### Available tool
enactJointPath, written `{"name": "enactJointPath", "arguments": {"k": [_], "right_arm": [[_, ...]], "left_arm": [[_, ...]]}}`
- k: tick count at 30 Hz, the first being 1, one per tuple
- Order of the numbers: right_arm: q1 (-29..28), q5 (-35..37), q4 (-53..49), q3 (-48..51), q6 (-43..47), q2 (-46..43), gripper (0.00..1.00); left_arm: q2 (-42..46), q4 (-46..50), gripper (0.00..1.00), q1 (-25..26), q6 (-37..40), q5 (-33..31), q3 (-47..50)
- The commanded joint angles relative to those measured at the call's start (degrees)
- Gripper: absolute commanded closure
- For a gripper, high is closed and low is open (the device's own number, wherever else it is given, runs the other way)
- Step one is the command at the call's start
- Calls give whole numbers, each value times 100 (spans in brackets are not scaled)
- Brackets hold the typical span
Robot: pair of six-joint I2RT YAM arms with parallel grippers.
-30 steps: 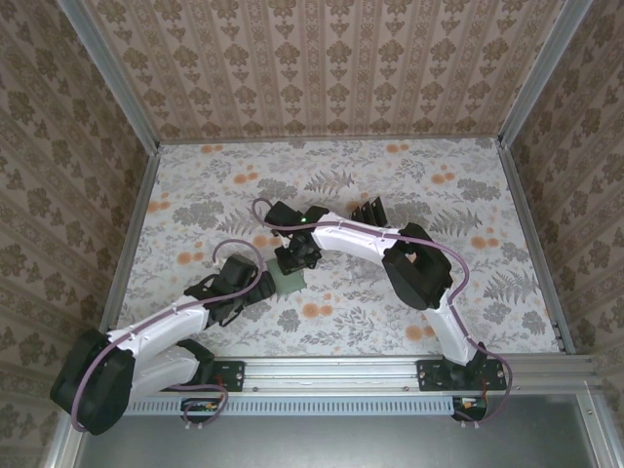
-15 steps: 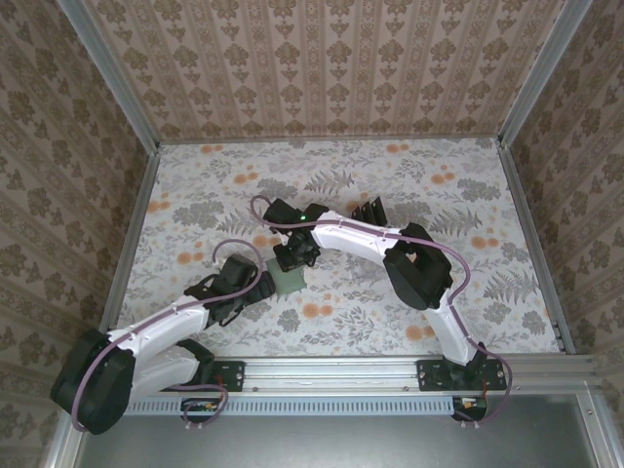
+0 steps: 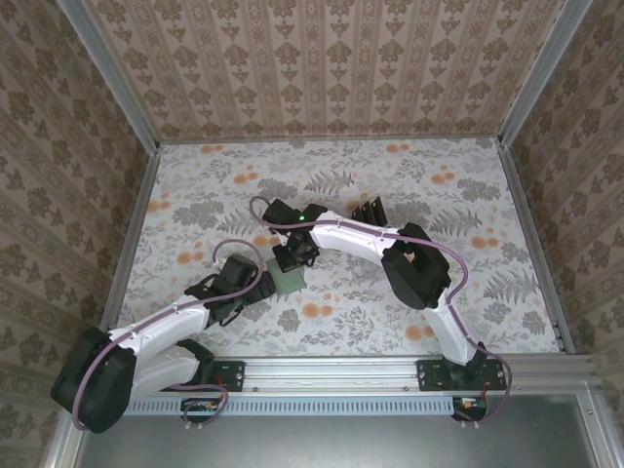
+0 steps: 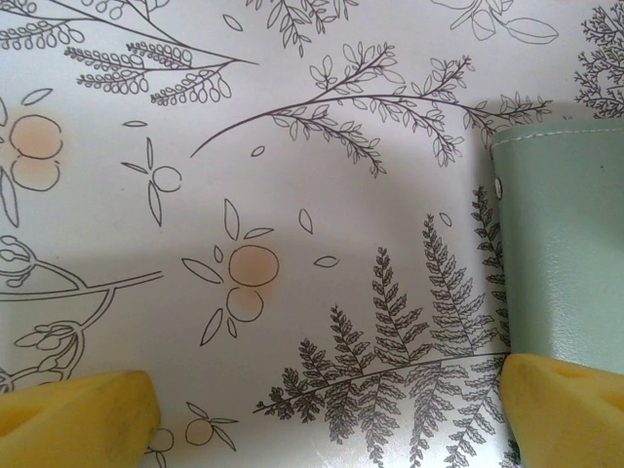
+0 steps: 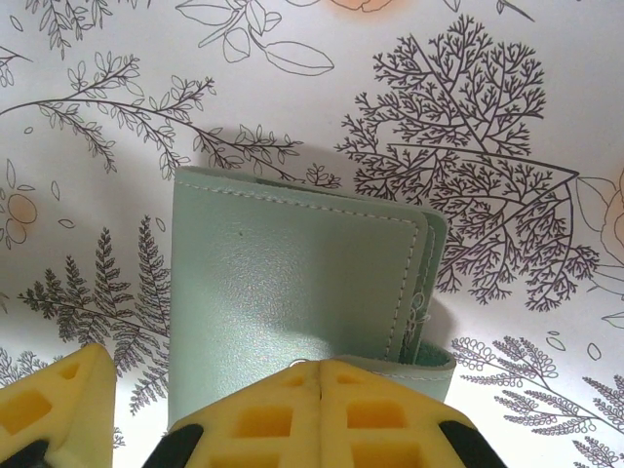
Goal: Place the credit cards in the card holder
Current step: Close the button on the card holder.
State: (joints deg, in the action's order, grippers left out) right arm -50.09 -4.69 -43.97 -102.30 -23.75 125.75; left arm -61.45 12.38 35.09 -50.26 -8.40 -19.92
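right wrist, right jaws closed above card holder, left jaws spread wide

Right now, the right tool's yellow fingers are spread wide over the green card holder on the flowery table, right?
Not quite. The right wrist view shows the right tool shut, its yellow fingers pressed together over the green card holder on the flowery table.

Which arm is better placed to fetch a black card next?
Right, probably. The credit cards stand beside its forearm, while the left gripper, open, sits at the side of the card holder away from them.
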Motion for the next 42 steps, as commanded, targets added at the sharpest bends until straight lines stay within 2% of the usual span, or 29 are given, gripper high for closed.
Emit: {"name": "enactJointPath", "arguments": {"k": [1, 42], "right_arm": [[-61, -87, -108, -115, 43, 11, 100], [-73, -360, 267, 176, -122, 284, 100]], "left_arm": [[-433, -409, 3, -128, 131, 256, 349], [-782, -641, 3, -125, 139, 323, 331]]}}
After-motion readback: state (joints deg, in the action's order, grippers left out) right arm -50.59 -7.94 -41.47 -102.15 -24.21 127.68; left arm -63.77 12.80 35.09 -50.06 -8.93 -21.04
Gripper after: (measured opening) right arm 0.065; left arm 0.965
